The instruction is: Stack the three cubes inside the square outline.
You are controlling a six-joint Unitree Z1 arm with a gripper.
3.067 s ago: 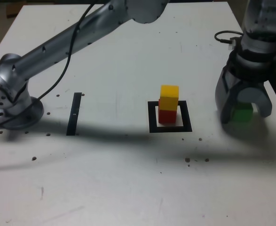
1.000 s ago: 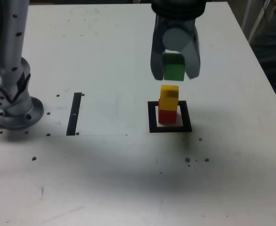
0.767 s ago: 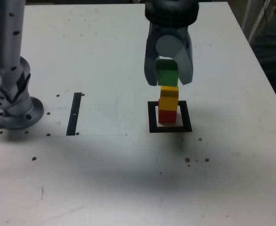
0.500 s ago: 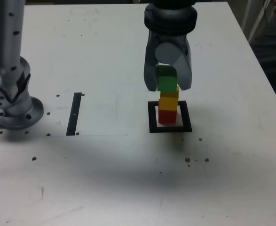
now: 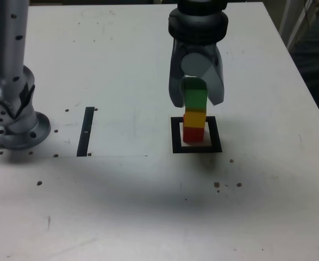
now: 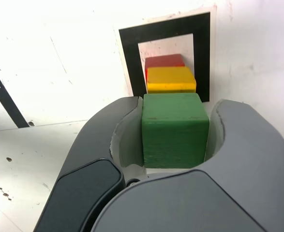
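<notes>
The green cube [image 5: 194, 97] sits on top of the yellow cube [image 5: 195, 118], which sits on the red cube [image 5: 193, 134], inside the square outline [image 5: 176, 136]. My gripper [image 5: 195, 102] hangs straight down over the stack, one jaw on each side of the green cube. In the wrist view the green cube [image 6: 173, 130] fills the space between the jaws of the gripper [image 6: 178, 101]. One jaw tip touches it and a thin sliver shows at the other. Beyond it lie the yellow cube [image 6: 171, 79], the red cube [image 6: 163, 61] and the square outline [image 6: 128, 58].
A thin black strip [image 5: 86, 130] lies on the white table towards the exterior view's left, also seen as the strip [image 6: 4, 99] in the wrist view. The arm's round base [image 5: 12, 119] stands at the far left. Small dark specks dot the table.
The gripper carried the green cube from the exterior view's right to above the stack, then came down until the cube met the yellow cube. The red and yellow cubes stayed put.
</notes>
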